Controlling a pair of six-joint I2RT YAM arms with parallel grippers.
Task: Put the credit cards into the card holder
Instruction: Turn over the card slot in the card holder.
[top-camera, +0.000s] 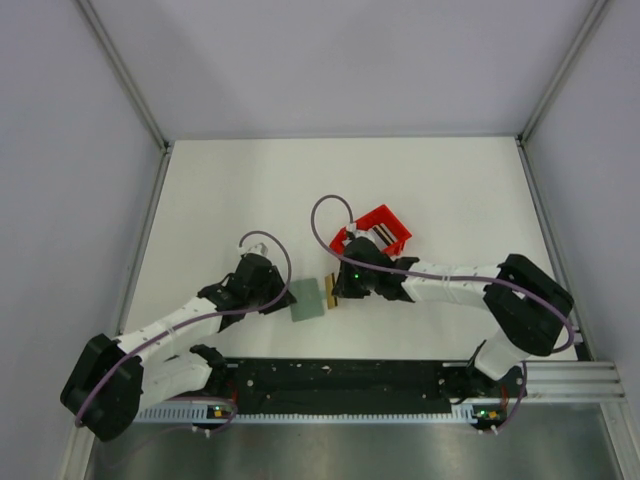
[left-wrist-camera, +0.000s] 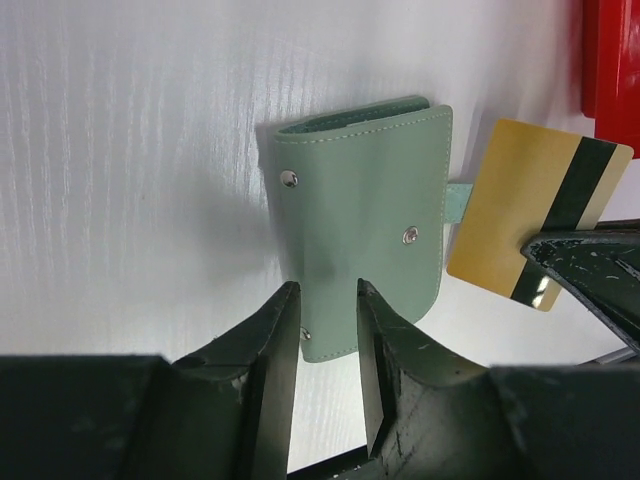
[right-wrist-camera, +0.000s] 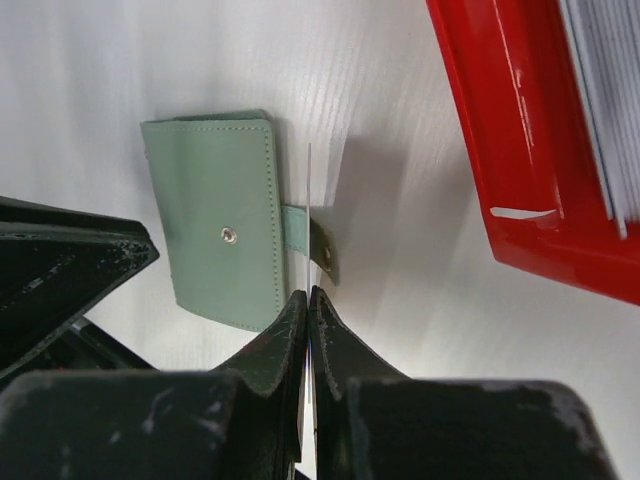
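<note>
On the white surface (top-camera: 420, 180), seen from above, the grey-green card holder (top-camera: 308, 298) lies flat between the left pincer (top-camera: 284, 294) and the right pincer (top-camera: 341, 287), with a red bin (top-camera: 378, 236) just behind. The left wrist view shows the holder's stitched, leather-like skin and metal snap studs. Its near edge lies between the left pincer's parted fingers. Beside it, the right pincer pinches a gold credit card (left-wrist-camera: 505, 215) with a dark stripe. In the right wrist view the card is edge-on by the holder's strap (right-wrist-camera: 298, 228), and the glossy bin holds a pale stack (right-wrist-camera: 600, 90).
</note>
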